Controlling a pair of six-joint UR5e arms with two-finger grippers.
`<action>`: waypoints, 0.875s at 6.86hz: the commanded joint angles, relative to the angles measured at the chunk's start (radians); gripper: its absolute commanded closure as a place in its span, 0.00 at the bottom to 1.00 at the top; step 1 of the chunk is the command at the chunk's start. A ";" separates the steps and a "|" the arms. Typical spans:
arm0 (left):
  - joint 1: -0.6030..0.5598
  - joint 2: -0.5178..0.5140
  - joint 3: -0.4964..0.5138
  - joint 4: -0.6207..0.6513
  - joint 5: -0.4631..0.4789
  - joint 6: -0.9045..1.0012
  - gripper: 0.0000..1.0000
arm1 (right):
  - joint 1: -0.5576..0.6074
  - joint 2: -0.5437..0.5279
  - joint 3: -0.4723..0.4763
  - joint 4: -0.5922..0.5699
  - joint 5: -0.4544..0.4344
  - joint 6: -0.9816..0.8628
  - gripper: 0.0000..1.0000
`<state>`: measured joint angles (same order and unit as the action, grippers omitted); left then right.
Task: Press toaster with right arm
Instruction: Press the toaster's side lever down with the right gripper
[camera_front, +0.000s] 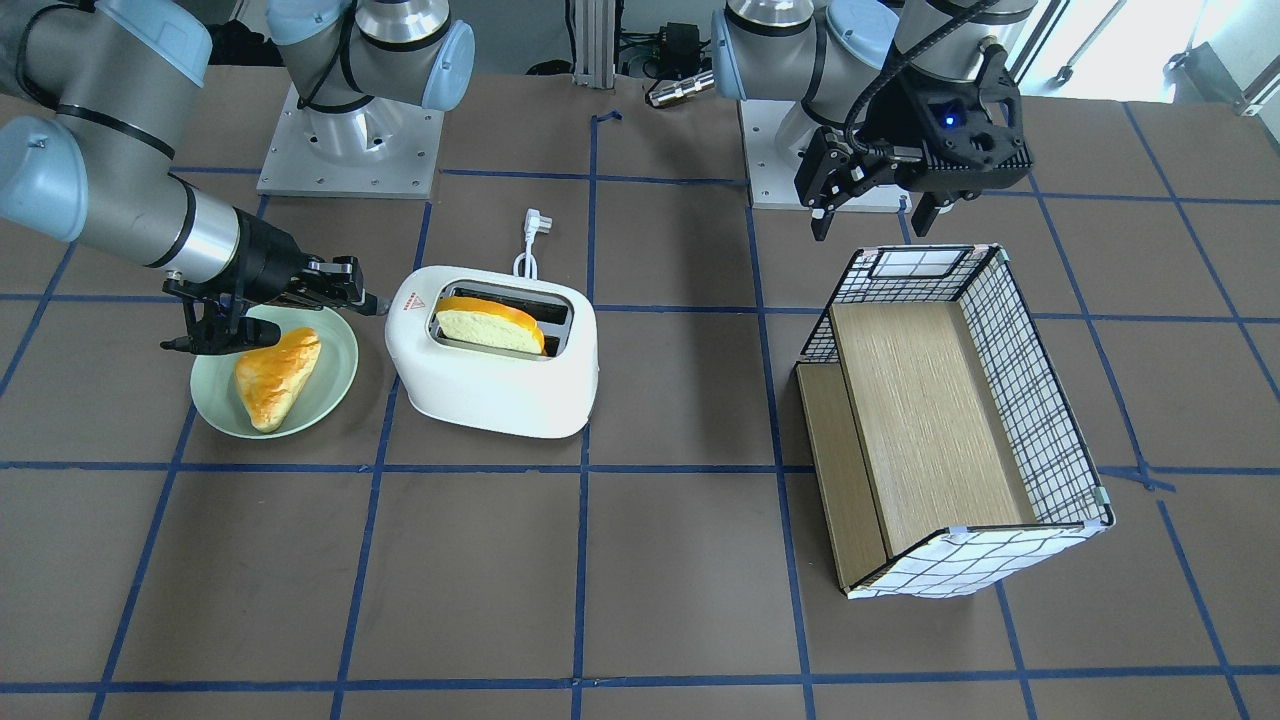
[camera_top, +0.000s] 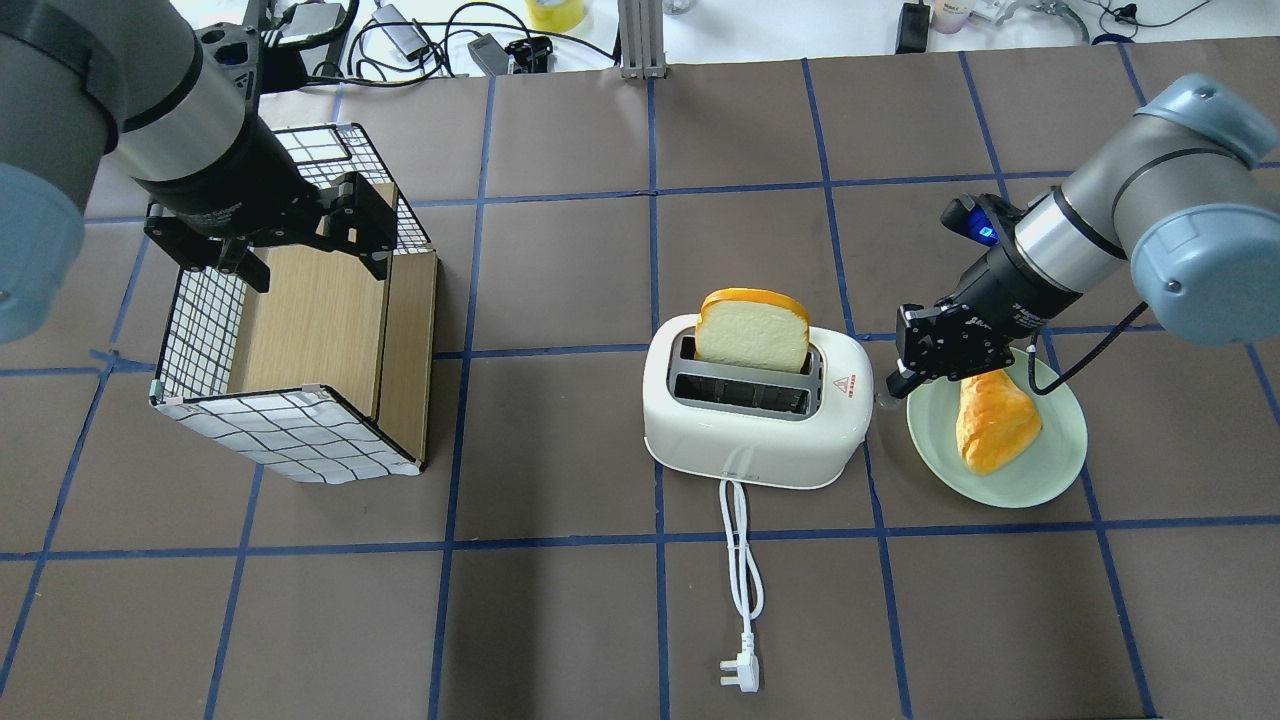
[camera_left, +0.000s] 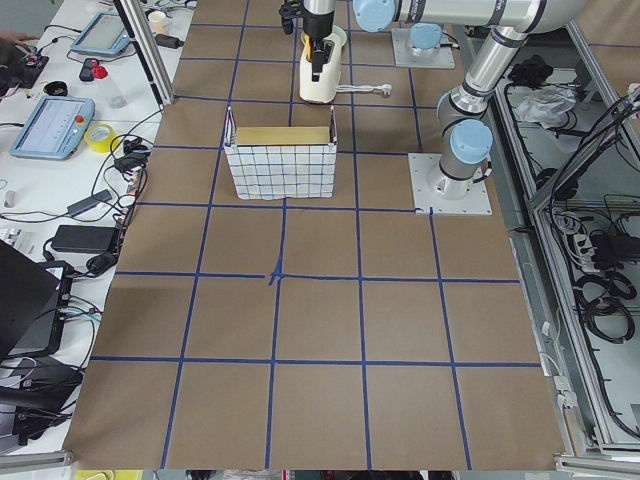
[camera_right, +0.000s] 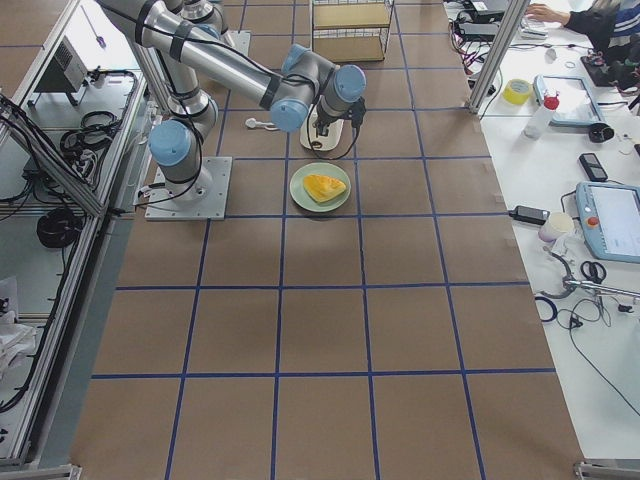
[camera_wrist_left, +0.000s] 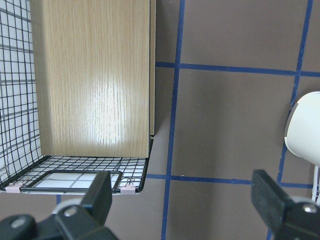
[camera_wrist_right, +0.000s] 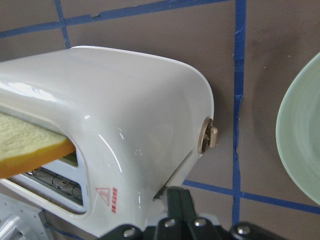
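Overhead exterior, one toaster (camera_top: 757, 420) centred on table (camera_top: 560, 300), one slice (camera_top: 752, 330) in far slot, one plate (camera_top: 1040, 480) with one pastry (camera_top: 995, 425) alongside, right fingers (camera_top: 897, 378) closed, empty, by toaster's end, left fingers (camera_top: 372, 235) spread, empty, above one basket (camera_top: 290, 435)

— What takes up the left side?

— A wire basket (camera_wrist_left: 15, 100) with a checked lining. A pale wooden panel (camera_wrist_left: 92, 75) sits inside it, and two pink clips (camera_wrist_left: 129, 189) sit on its lower rim.

— And the left tool (camera_wrist_left: 182, 187)?

— Its black fingers (camera_wrist_left: 100, 197) stand wide apart along the bottom, with the basket's lower corner, brown tabletop (camera_wrist_left: 235, 120) and blue tape (camera_wrist_left: 227, 67) between them.

— Anything on the right?

— The toaster (camera_wrist_left: 305, 130) shows only its rounded white end, well apart from the basket. A thin white cord (camera_wrist_left: 315, 182) is just below it.
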<state>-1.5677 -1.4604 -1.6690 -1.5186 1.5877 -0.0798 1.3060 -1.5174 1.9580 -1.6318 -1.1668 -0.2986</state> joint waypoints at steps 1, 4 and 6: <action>0.000 0.000 0.000 0.000 0.000 0.000 0.00 | -0.001 0.013 0.001 -0.011 0.001 -0.002 1.00; 0.000 0.000 0.000 0.000 0.000 0.000 0.00 | -0.001 0.028 -0.001 -0.026 -0.001 -0.004 1.00; 0.000 0.000 0.000 0.000 0.000 0.000 0.00 | -0.001 0.029 0.016 -0.045 0.001 -0.005 1.00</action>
<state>-1.5677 -1.4604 -1.6690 -1.5186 1.5877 -0.0798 1.3055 -1.4894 1.9637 -1.6640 -1.1663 -0.3026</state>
